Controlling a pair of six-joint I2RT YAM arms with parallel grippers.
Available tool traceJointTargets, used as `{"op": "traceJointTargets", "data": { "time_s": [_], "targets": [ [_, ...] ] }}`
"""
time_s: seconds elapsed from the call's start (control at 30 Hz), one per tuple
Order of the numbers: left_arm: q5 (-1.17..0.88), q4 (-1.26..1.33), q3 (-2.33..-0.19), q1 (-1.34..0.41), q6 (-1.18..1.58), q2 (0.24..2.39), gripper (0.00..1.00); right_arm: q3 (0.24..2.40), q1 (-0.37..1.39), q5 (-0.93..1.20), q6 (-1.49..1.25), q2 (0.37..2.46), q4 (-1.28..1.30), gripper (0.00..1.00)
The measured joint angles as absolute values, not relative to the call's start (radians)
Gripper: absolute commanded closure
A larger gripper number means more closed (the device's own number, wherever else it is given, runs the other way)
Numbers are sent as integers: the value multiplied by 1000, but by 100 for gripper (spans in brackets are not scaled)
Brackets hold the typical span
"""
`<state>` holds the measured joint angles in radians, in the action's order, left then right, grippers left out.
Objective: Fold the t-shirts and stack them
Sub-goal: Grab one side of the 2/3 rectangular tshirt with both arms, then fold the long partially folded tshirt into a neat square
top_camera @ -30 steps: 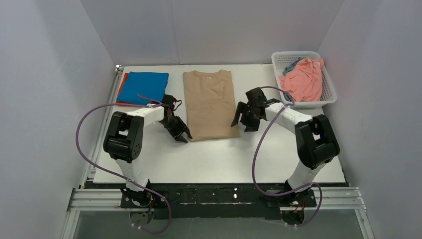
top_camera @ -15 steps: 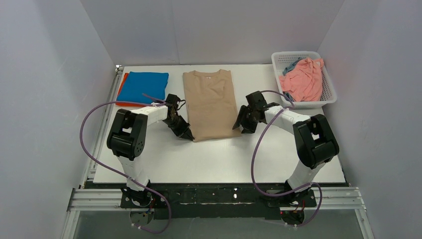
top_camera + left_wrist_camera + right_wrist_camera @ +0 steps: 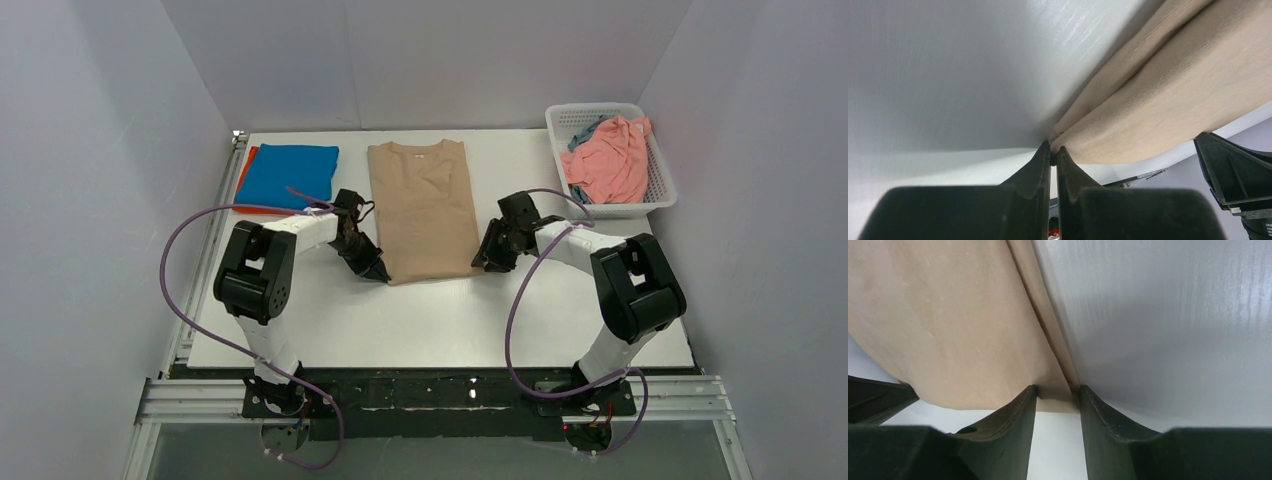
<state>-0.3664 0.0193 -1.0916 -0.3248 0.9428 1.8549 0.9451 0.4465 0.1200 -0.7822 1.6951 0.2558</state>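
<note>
White walls enclose a white tabletop (image 3: 440, 320), seen whole only from the overhead camera. On it the beige-tan t-shirt (image 3: 425, 210) lies flat as a long folded strip in the middle, collar at the far end. At far left the bright blue t-shirt (image 3: 288, 175) sits folded on the orange-red t-shirt (image 3: 243, 178), of which only an edge shows. At far right a white basket (image 3: 661, 172) holds the crumpled salmon pink t-shirt (image 3: 610, 160), with the grey-blue t-shirt (image 3: 583, 133) peeking out behind it.

From above, the left gripper (image 3: 377, 272) and the right gripper (image 3: 483, 262) are down at the two near corners of the beige-tan t-shirt, but how their jaws stand is hard to read there. The wrist cameras settle it. In the left wrist view, the fingers (image 3: 1040, 167) are pressed almost together, a hairline slit between them, their tips pinching the layered corner. In the right wrist view, the fingers (image 3: 1015, 417) stand moderately apart with the corner's edge lying in the gap, not clamped.
</note>
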Motion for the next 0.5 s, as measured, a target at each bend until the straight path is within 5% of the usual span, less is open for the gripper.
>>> {"op": "traceJointTargets", "data": {
  "time_s": [0.17,0.27,0.5],
  "targets": [
    [-361,28,-1076,-329,952,1843,100,908,463,109,-782,1667,237,70],
    [-350,30,-1068,-337,955,1833,100,895,471,108,-780,1662,239,99],
    [-262,36,-974,-393,950,1723,100,868,518,104,-773,1608,310,99]
  ]
}}
